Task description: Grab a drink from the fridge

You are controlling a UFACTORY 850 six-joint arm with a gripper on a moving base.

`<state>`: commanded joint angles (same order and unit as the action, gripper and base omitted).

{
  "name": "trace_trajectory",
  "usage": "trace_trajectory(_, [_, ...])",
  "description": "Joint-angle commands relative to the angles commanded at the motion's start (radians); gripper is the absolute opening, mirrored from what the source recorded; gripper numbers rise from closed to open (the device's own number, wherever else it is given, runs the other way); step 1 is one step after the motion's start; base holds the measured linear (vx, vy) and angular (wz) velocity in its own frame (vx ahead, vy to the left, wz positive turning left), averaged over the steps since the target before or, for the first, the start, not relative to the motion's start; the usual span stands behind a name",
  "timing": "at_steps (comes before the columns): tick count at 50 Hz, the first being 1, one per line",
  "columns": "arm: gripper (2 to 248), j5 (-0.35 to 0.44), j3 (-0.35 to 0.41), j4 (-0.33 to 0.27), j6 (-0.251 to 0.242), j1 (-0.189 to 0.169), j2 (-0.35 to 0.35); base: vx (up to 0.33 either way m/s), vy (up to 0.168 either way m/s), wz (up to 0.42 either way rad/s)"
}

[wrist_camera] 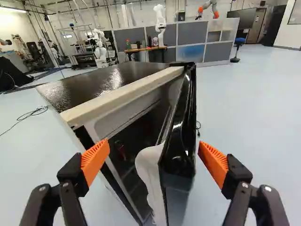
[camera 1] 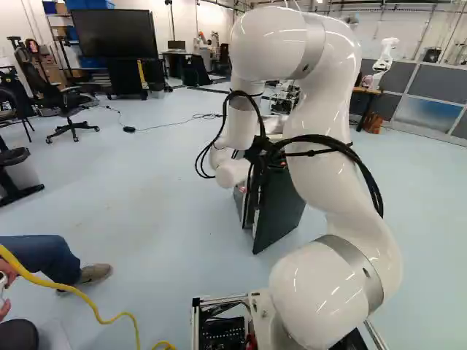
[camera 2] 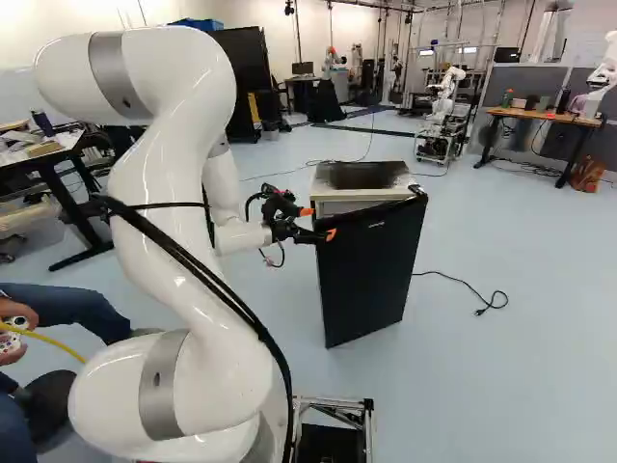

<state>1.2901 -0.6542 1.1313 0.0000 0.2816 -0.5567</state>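
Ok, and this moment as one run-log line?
fridge door: ajar | gripper: open, door's free edge between its fingers, not gripped | drink: none held

Blk fridge [camera 2: 359, 176] upright on flr [camera 2: 521, 376], blk door [camera 2: 368, 275] partly open.

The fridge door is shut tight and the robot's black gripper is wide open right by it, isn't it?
Not quite: the fridge door is ajar, not shut. The wrist view shows into the fridge. The gripper is indeed open, right by the door.
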Motion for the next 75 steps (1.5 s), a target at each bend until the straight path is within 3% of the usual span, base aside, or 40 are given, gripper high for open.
trace_trajectory(18, [247,0.000,0.100,0.026,0.000,0.003,0.060,0.000,0.000,0.000])
trace_trajectory(31, [247,0.000,0.154,0.045,0.000,-0.015,0.093,0.000,0.000,0.000])
trace_trajectory(75, [247,0.000,0.257,0.113,0.000,-0.147,0.155,0.000,0.000,0.000])
